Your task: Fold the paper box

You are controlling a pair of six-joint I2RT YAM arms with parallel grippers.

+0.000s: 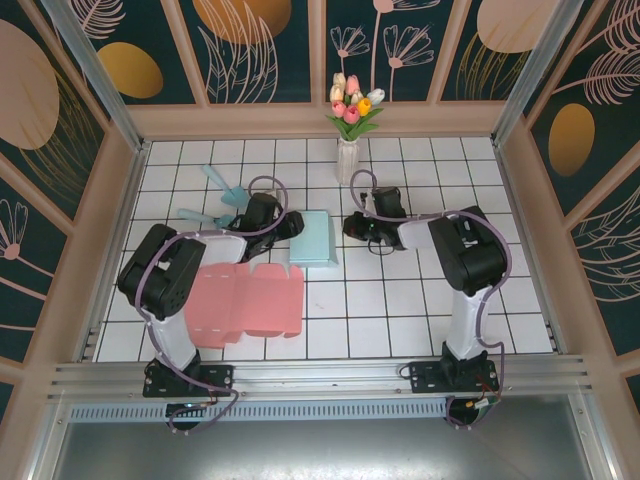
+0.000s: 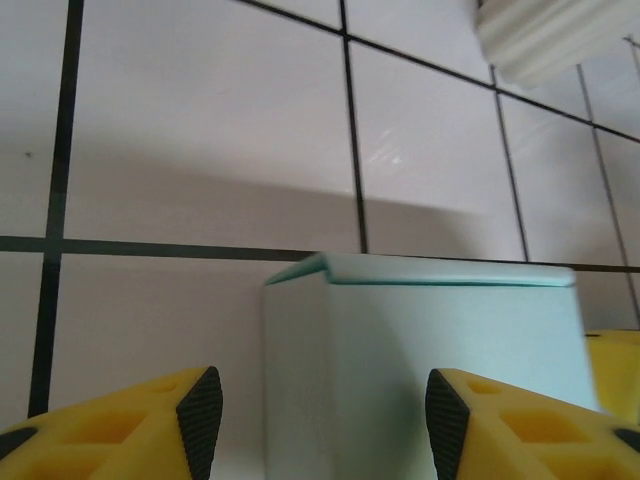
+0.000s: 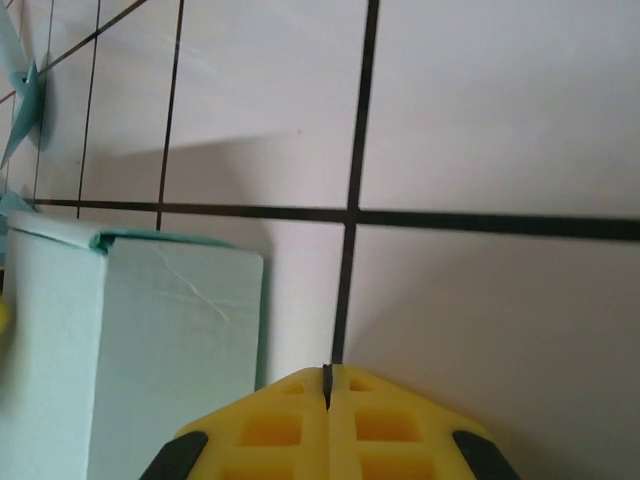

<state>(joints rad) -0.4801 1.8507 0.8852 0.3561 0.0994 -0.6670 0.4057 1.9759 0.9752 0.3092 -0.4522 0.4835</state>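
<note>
A light blue paper box (image 1: 315, 238), folded into a block, stands on the tiled table between my two grippers. My left gripper (image 1: 290, 225) is at its left side. In the left wrist view the box (image 2: 420, 350) rises just beyond that gripper (image 2: 322, 420), whose jaws are open with a wide gap and nothing pinched. My right gripper (image 1: 350, 228) is just right of the box. In the right wrist view its yellow fingers (image 3: 327, 375) are shut with nothing between them, and the box (image 3: 130, 350) stands to their left, apart from them.
A flat pink paper box blank (image 1: 245, 305) lies on the tiles by the left arm. A white vase (image 1: 347, 150) of tulips stands behind the box; its base (image 2: 545, 40) shows in the left wrist view. Teal toy tools (image 1: 215, 195) lie at back left.
</note>
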